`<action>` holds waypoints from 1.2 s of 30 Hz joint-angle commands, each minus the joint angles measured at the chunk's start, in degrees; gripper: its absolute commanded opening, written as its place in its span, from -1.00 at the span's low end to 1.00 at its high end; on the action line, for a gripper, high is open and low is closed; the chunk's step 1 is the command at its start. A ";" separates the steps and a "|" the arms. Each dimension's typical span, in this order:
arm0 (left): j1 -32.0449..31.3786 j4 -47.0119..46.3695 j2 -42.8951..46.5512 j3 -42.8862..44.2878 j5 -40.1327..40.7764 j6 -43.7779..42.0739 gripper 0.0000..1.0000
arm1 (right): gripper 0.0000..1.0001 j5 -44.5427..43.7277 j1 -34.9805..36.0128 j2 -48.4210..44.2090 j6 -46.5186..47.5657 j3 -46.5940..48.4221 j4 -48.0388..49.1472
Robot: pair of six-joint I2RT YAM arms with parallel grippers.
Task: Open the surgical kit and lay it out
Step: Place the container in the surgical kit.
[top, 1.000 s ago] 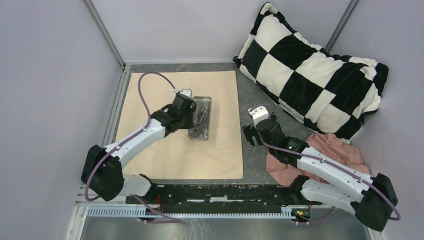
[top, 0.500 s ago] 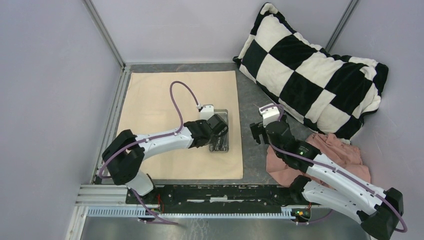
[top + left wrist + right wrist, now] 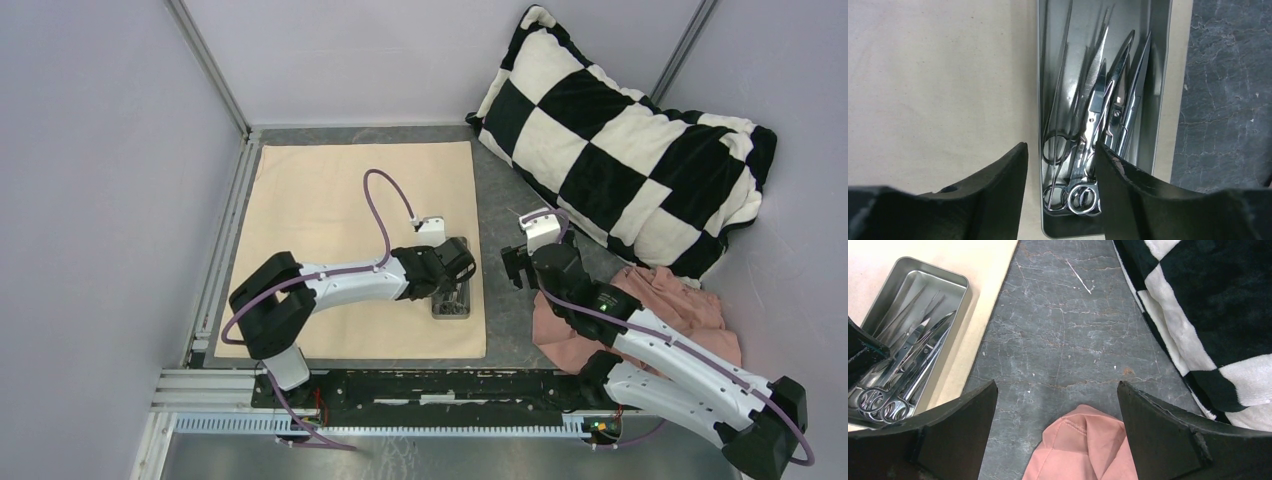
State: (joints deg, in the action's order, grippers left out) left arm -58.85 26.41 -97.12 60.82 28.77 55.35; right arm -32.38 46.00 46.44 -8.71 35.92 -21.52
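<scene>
The beige cloth wrap [image 3: 330, 210] lies spread flat on the table. The grey metal tray [image 3: 452, 306] sits at its right edge, long side pointing away from the arms. Several silver ring-handled instruments [image 3: 1093, 115] lie inside it, rings at the near end. My left gripper [image 3: 1059, 147] is open and straddles the tray's [image 3: 1159, 75] near left wall: one finger over the cloth [image 3: 938, 75], the other over the instruments, gripping nothing. My right gripper [image 3: 1057, 384] hangs wide open over bare table right of the tray [image 3: 950, 279], holding nothing.
A pink cloth [image 3: 1083, 445] is bunched under the right arm [image 3: 650, 345]. A black-and-white checkered pillow [image 3: 620, 140] leans in the back right corner. Grey marbled tabletop [image 3: 1063, 330] separates tray and pillow. Walls close in the left and back.
The left arm dragged the tray right and toward the near edge, up to the cloth's right border, then its jaws opened off the tray wall. The right gripper shifted slightly and stayed open.
</scene>
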 commanded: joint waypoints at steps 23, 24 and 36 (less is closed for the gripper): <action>2.56 -2.56 -3.02 9.44 -11.66 -12.26 -0.22 | 0.94 -1.86 -0.15 -0.08 -0.12 -1.42 1.27; 2.59 -1.05 -4.68 10.96 -10.84 -13.12 -0.22 | 0.94 -1.77 -0.12 -0.08 -0.09 -1.46 1.26; 4.83 1.44 -10.51 13.63 -11.30 -16.08 -0.22 | 0.94 -1.53 -0.13 -0.41 -0.15 -1.76 1.20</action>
State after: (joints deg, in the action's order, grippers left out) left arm -55.44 27.94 -106.37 73.23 17.78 42.04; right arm -32.40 46.00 46.68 -8.69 34.46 -21.10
